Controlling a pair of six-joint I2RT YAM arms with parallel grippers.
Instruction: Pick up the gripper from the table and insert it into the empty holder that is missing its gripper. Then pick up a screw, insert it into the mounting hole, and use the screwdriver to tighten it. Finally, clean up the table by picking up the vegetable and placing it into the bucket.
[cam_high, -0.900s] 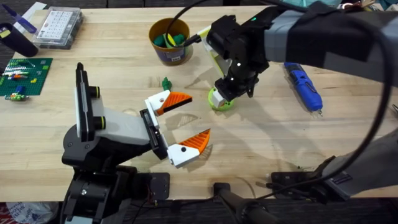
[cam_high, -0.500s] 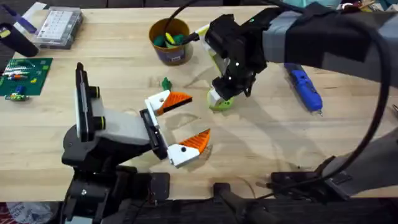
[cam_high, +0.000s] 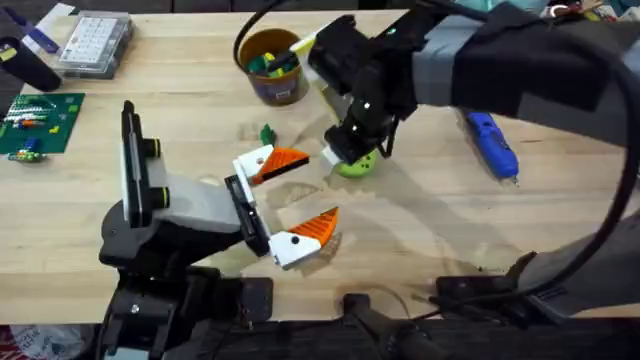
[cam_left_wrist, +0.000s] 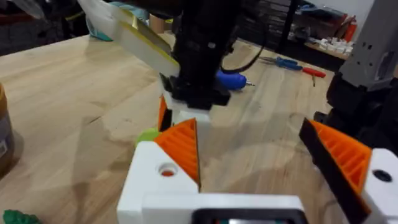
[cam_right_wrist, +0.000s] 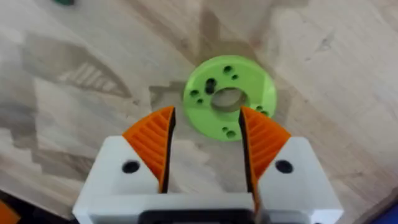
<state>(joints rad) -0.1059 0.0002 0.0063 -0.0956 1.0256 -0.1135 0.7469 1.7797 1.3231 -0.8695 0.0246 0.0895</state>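
My right gripper reaches across the middle of the table and stands open just above the lime-green perforated disc, which lies flat right beyond its orange pads. Nothing sits between them. My left gripper is open and empty low over the table, a short way from the disc. A small green vegetable lies below the yellow-orange bucket, which holds green and yellow pieces. The blue screwdriver lies to the right. The loose gripper part and holder are out of view; a small dark screw stands in one of the disc's holes.
A clear parts box and a green board with small pieces sit at the far left. A dark object lies beside them. Hand tools rest farther back in the left wrist view. Bare wood lies right of the disc.
My right arm has shifted left and slightly toward the bucket, staying over the green disc. The disc and my left arm have not moved.
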